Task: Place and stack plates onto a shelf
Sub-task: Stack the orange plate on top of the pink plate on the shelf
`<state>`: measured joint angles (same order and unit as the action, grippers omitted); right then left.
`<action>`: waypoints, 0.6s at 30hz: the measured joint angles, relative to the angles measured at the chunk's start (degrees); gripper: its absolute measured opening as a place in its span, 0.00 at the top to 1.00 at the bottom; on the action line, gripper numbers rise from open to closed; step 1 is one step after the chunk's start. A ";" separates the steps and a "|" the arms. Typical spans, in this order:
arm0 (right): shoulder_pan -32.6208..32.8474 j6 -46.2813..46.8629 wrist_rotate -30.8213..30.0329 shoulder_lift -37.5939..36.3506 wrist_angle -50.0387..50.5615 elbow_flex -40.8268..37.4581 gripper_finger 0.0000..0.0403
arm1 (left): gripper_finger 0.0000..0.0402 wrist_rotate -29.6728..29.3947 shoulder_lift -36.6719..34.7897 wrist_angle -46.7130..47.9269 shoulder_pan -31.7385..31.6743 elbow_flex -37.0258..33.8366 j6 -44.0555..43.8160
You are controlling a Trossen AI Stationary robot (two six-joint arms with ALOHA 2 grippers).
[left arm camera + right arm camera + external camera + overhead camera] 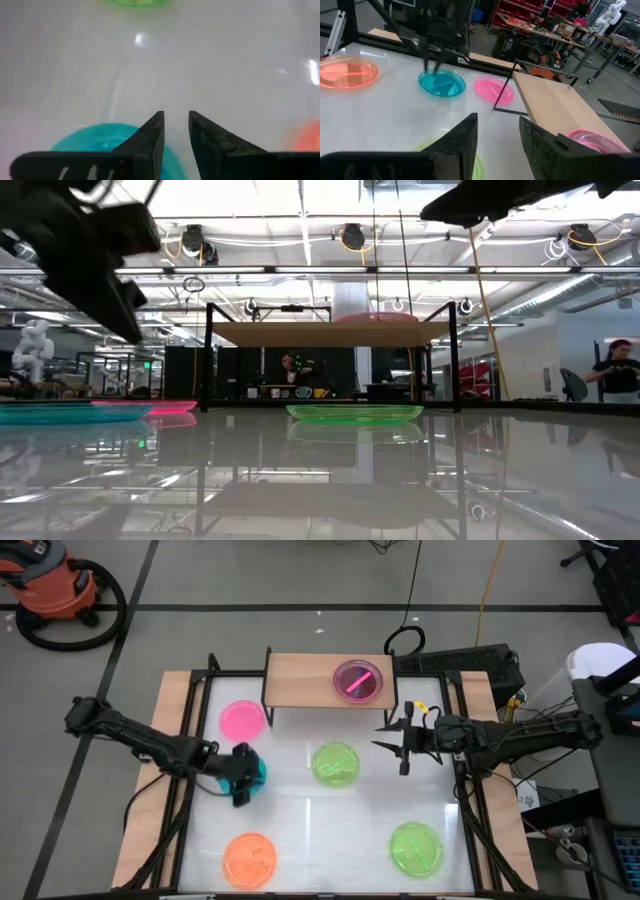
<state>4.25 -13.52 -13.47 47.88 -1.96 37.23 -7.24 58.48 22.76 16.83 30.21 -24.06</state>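
The shelf (305, 678) is standing at the surface's (300, 815) 12 o'clock edge, carrying a pink plate (359, 681) toward its right end. Another pink plate (242, 720) is lying just off the shelf's left leg at about 10 o'clock. A green plate (335, 763) is sitting near the centre, a second green plate (415, 848) at 5 o'clock, and an orange plate (249, 858) at 7 o'clock. The left gripper (240, 783) is hanging over a blue plate (256, 772) at 9 o'clock, its jaws released, with a narrow gap showing between them. The right gripper (393, 743) is hovering at 2 o'clock, between the shelf and the central green plate, its jaws spread apart and grasping nothing.
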 joint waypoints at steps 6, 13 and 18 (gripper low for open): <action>0.00 0.85 0.02 0.00 0.00 0.00 0.68 | 0.77 -1.81 0.31 -2.95 10.11 1.17 -6.46; 0.00 1.38 0.03 0.04 0.00 0.00 0.68 | 0.77 -7.34 7.34 -12.81 23.25 7.16 4.45; 0.00 2.82 0.07 0.04 0.22 0.00 0.68 | 0.77 -4.21 11.51 -10.61 24.02 8.68 0.29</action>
<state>4.25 -10.70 -13.41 47.92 -1.74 37.23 -11.45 69.98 12.15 40.85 38.89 -23.77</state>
